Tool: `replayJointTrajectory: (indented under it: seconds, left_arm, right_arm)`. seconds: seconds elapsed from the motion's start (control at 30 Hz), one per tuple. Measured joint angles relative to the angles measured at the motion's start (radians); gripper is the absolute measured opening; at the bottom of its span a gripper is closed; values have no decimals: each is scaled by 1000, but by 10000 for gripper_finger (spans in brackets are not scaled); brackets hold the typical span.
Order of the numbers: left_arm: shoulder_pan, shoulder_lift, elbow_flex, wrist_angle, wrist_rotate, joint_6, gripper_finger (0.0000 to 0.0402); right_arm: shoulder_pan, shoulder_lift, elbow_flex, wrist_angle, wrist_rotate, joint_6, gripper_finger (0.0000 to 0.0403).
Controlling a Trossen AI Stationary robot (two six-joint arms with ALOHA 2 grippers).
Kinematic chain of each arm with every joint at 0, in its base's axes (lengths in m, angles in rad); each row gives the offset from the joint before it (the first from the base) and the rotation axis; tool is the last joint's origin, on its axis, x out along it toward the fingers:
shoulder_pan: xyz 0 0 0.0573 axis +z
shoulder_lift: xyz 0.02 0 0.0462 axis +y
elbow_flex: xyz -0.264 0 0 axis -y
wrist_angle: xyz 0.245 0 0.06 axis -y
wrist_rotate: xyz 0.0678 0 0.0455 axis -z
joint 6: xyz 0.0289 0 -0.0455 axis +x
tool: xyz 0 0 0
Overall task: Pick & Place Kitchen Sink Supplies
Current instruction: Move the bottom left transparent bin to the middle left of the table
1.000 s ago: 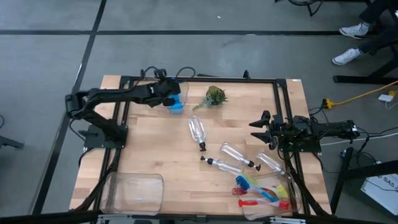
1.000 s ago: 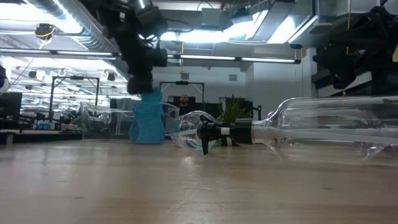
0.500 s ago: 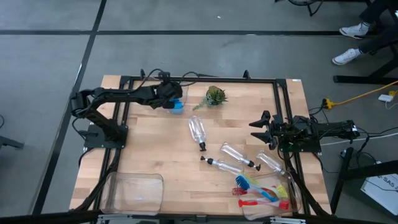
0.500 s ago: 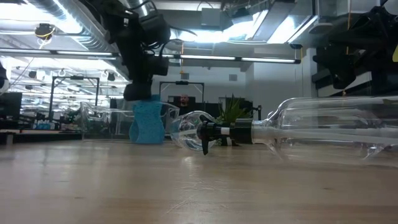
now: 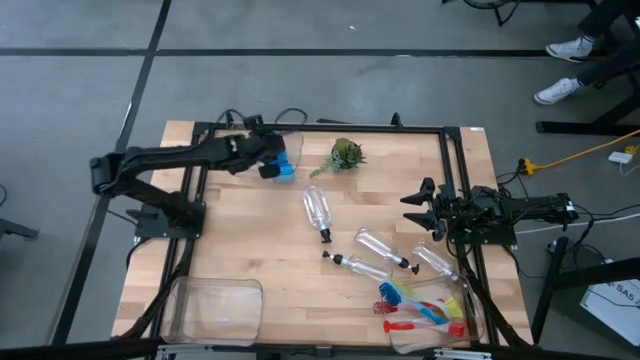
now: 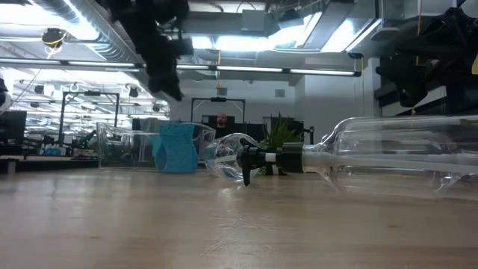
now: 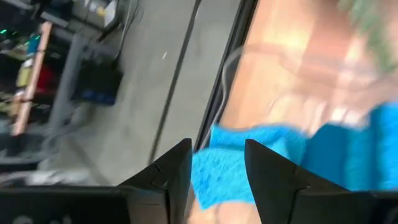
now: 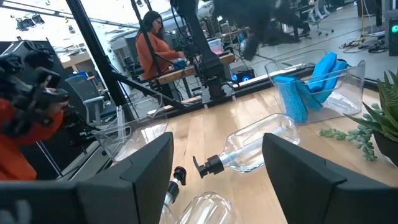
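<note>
Left pincer (image 5: 268, 157), upper left, is hanging apart over the blue sponge (image 5: 284, 168), resting in the clear bin (image 8: 323, 81); right pincer (image 5: 424, 208) is idling apart.

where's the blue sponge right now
In the high view the blue sponge sits in a clear bin at the table's far left, beside the small plant.

Robotics lab: workbenches (image 8: 186, 68), ceiling strip lights (image 6: 246, 69)

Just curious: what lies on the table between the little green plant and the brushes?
In the high view, clear pump bottles lie between the plant and the brushes, on bare wood.
</note>
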Motion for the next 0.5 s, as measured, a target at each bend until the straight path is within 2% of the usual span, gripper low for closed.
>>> replayJointTrajectory:
  seconds: [0.23,0.37,0.5]
  left_arm:
    - [-1,-164,0,-20,195,-181,142]
    - [-20,-208,0,-44,358,-257,141]
    - [-71,-207,0,-45,554,-235,140]
  right_arm:
    - [0,0,0,0,0,0,245]
    - [0,0,0,0,0,0,245]
    - [0,0,0,0,0,0,245]
